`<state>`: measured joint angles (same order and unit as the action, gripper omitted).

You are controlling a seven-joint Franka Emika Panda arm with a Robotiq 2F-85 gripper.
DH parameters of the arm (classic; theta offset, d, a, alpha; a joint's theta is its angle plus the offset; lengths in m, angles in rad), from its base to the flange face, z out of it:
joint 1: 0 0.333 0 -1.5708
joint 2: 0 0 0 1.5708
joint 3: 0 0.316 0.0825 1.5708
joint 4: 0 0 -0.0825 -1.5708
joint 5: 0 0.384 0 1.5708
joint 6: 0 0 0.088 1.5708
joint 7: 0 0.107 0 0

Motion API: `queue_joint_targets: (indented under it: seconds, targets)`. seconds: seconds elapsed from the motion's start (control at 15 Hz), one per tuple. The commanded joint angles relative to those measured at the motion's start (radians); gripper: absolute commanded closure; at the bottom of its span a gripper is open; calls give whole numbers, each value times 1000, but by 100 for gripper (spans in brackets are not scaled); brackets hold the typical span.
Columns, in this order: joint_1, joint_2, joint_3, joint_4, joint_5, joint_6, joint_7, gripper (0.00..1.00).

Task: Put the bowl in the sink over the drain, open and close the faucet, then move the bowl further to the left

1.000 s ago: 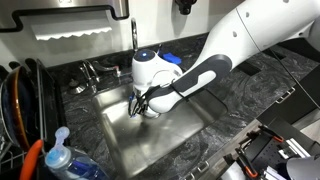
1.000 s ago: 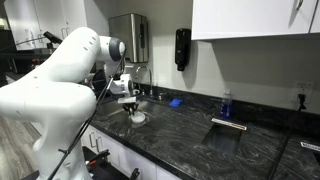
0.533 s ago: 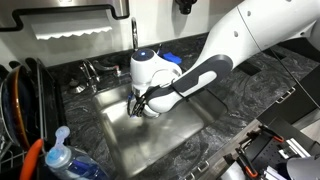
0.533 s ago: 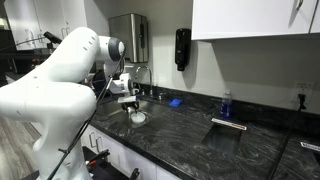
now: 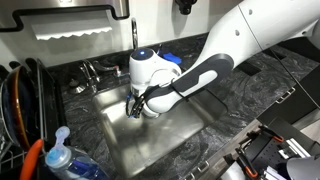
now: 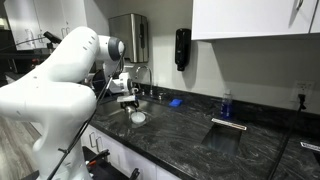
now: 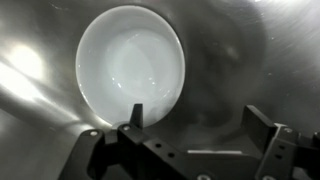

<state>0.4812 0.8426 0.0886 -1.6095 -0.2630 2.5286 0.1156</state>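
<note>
**A:** Item one, containers. What do we enter for the sink (image 5: 150, 145)?

**B:** We enter a stainless steel basin sunk in the dark marbled bench (image 5: 250, 90). It holds one small white bowl (image 7: 130, 65), upright on the basin floor near the faucet end. In an exterior view the bowl (image 6: 138, 118) sits just under the wrist.

**A:** Contents of the bowl?

**B:** We see only bare white glaze inside.

**A:** Item two, the tool (image 7: 195, 115).

**B:** We list it as low inside the sink with its jaws spread wide and nothing between them. In the wrist view the bowl lies to one side of the gap. One finger (image 7: 135, 112) crosses the bowl's rim in the picture, and we cannot tell whether it touches.

**A:** Surroundings?

**B:**
- The chrome faucet (image 5: 134, 38) stands upright at the back edge of the sink.
- A blue sponge-like object (image 5: 172, 60) lies on the bench behind the basin.
- A bottle (image 5: 58, 155) of blue liquid stands at the near corner.
- A dish rack (image 5: 20, 100) stands beside the bottle.

**A:** Obstructions?

**B:** The white arm (image 5: 200, 75) reaches across the basin. In that exterior view it and the tool cover most of the bowl.
</note>
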Motion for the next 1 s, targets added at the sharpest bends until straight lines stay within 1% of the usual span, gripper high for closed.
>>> queue_joint_targets:
  seconds: [0.0, 0.13, 0.47, 0.67, 0.93]
  targets:
    - [-27, -54, 24, -44, 24, 1, -14, 0]
    - [-38, -73, 26, -55, 37, -1, -8, 0]
    - [-41, -133, -20, -76, 61, -118, 103, 0]
    - [-61, -172, -33, -101, 64, -177, 153, 0]
    - [-97, -213, -42, -126, 83, -212, 209, 0]
